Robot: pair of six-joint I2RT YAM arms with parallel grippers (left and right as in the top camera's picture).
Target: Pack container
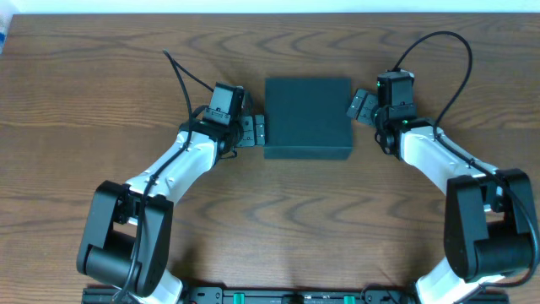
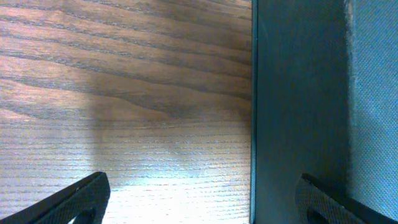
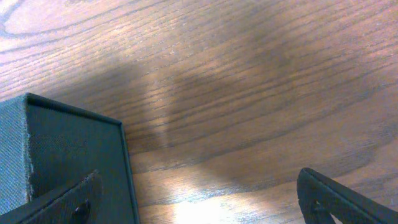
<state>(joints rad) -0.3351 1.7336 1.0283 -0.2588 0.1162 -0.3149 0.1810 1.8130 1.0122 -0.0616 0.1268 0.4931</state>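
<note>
The container (image 1: 308,116) is a dark teal-green square box with its lid down, in the middle of the table. My left gripper (image 1: 255,130) is open at its left side; in the left wrist view (image 2: 202,202) one finger is over the box wall (image 2: 298,93) and the other over bare wood. My right gripper (image 1: 359,105) is open at the box's right side; in the right wrist view (image 3: 202,202) one finger is over the box corner (image 3: 68,155), the other over the table. Neither holds anything.
The wooden table (image 1: 101,101) surrounds the box. No snack packets show in any view. Cables run from both wrists over the back of the table. The arm bases stand at the front edge.
</note>
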